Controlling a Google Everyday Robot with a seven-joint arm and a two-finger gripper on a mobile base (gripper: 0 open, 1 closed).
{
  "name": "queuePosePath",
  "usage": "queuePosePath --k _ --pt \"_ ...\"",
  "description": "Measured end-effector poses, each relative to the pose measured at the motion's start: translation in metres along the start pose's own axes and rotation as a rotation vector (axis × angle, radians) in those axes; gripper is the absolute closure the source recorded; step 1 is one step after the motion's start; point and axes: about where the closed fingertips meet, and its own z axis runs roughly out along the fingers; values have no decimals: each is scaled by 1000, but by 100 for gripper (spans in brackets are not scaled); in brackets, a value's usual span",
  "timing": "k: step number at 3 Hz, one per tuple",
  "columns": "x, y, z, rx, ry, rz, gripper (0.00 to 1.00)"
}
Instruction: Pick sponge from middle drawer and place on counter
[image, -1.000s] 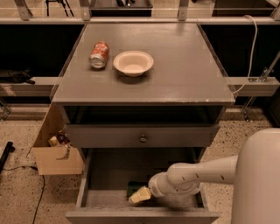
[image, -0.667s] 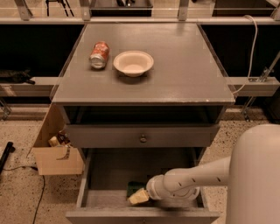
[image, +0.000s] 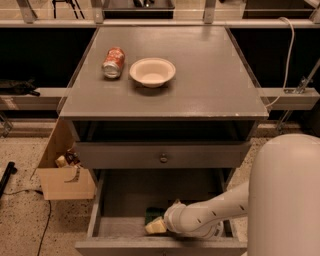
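view from above and in front of a grey cabinet. the counter (image: 210, 75) fills the upper middle of the frame, flat and square w/ scuffed edges. on it, toward 11 o'clock, a red soda can (image: 113, 62) lies on its side; just beside it at its 3 o'clock sits a shallow cream bowl (image: 152, 71), upright, close to the can but apart from it.

below the counter's front edge is a dark open gap, then a closed drawer front (image: 120, 156) w/ a small round knob (image: 163, 158) at centre.

the middle drawer (image: 125, 197) is pulled out toward 6 o'clock, its bare grey floor showing and its pale front rim along the bottom edge of the frame. the sponge (image: 153, 216) is inside it, near the front rim, roughly centre: dark green face w/ the gripper's pale yellow finger in front of its lower edge.

the robot's white body (image: 287, 195) bulks at 4 o'clock. its white arm (image: 220, 209) reaches from there to 9 o'clock, down into the drawer. the gripper (image: 167, 223) is at the arm's end, right against the sponge's 3 o'clock side; can't tell whether it is apart, together or clamped on the sponge, since the wrist hides it.

on the speckled floor at 8 o'clock, beside the cabinet, stands an open cardboard box (image: 65, 182) w/ small items inside. a pale cable (image: 289, 50) hangs at 2 o'clock.
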Motion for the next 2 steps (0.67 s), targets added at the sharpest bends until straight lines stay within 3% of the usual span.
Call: queuePosePath --k 1,2 --pt "0 -1 0 4 -2 0 0" --pt "0 -1 0 4 -2 0 16"
